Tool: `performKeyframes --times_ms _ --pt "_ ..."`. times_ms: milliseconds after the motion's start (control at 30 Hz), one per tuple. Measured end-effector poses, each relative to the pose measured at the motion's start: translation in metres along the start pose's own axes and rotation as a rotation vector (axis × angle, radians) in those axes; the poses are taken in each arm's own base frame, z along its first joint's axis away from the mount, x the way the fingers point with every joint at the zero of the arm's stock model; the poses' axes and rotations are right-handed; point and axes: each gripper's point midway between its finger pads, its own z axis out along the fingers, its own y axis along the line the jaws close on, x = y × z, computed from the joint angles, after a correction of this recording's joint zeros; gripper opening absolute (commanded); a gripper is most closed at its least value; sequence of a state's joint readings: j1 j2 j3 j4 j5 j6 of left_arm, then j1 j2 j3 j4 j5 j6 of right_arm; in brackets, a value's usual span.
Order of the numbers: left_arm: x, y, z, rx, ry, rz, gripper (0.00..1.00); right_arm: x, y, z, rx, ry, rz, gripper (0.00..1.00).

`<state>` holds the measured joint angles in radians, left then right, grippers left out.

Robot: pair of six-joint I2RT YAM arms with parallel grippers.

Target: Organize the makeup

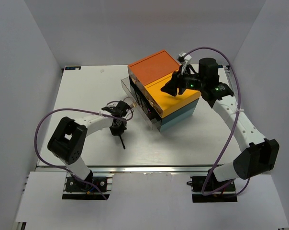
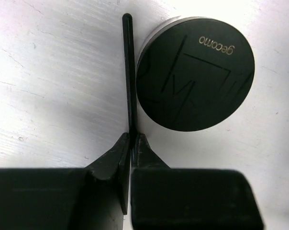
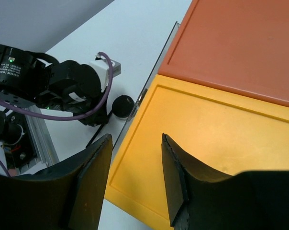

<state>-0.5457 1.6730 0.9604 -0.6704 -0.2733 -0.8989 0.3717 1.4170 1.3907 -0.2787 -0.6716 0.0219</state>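
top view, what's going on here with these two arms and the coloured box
The left gripper has its jaws shut on a thin black stick, low over the white table and right beside a round black compact. The right gripper hovers with its jaws open and empty above the yellow top of the orange, yellow and teal drawer box. What is inside the drawers cannot be seen.

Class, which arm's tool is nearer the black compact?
Left. The left tool is shut on a stick lying right beside the compact. The right tool hangs open above the box, well away from the compact.
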Motion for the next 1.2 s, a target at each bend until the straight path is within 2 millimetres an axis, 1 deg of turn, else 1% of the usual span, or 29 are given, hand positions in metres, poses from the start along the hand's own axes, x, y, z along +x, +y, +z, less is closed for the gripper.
performKeyframes --times_ms 100,167,300,367,433,467,500,533,567,667,700,767,867,1000,1100,1133,1200 --pt "0.001 0.002 -0.001 0.011 -0.009 0.001 0.0 -0.005 -0.004 -0.005 0.011 -0.021 0.006 0.51" --pt "0.002 0.003 -0.002 0.017 -0.014 -0.001 0.0 -0.004 -0.006 -0.008 0.014 -0.025 0.016 0.51" --pt "0.01 0.015 -0.007 0.015 -0.011 -0.001 0.0 -0.001 -0.005 -0.01 0.007 -0.023 0.028 0.51" --pt "0.02 0.028 -0.013 0.006 0.005 0.004 0.0 0.002 -0.004 -0.009 -0.004 -0.02 0.031 0.51" --pt "0.023 0.035 -0.027 0.026 0.003 -0.004 0.0 0.006 -0.001 -0.01 -0.017 -0.015 0.033 0.48" --pt "0.02 0.034 -0.036 0.051 -0.01 -0.012 0.0 0.008 0.0 -0.01 -0.025 -0.013 0.031 0.43" --pt "0.015 0.03 -0.047 0.092 -0.035 -0.027 0.0 0.009 0.002 -0.01 -0.035 -0.012 0.027 0.14" --pt "0.009 0.027 -0.057 0.129 -0.059 -0.041 0.0 0.009 0.003 -0.01 -0.045 -0.012 0.016 0.0" --pt "0.003 0.023 -0.069 0.176 -0.089 -0.059 0.0 0.009 0.004 -0.011 -0.053 -0.012 0.009 0.0" --pt "-0.016 0.005 -0.105 0.325 -0.162 -0.113 0.0 0.009 0.005 -0.013 -0.06 -0.011 -0.008 0.0" --pt "-0.023 -0.004 -0.117 0.386 -0.185 -0.132 0.0 0.009 0.004 -0.015 -0.056 -0.014 -0.018 0.0" --pt "-0.033 -0.02 -0.133 0.477 -0.208 -0.156 0.0 0.007 0.002 -0.019 -0.047 -0.019 -0.028 0.0" --pt "-0.052 -0.052 -0.153 0.598 -0.229 -0.184 0.0 0.005 -0.003 -0.024 -0.028 -0.029 -0.044 0.0" --pt "-0.093 -0.106 -0.18 0.739 -0.268 -0.228 0.0 0.003 -0.013 -0.03 0.003 -0.037 -0.043 0.0" --pt "-0.125 -0.147 -0.192 0.825 -0.293 -0.271 0.0 0.002 -0.019 -0.034 0.024 -0.042 -0.038 0.0" --pt "-0.132 -0.156 -0.192 0.841 -0.297 -0.285 0.0 0.002 -0.02 -0.035 0.03 -0.045 -0.038 0.0" --pt "-0.138 -0.168 -0.185 0.847 -0.286 -0.314 0.0 0.003 -0.02 -0.04 0.04 -0.048 -0.037 0.0"
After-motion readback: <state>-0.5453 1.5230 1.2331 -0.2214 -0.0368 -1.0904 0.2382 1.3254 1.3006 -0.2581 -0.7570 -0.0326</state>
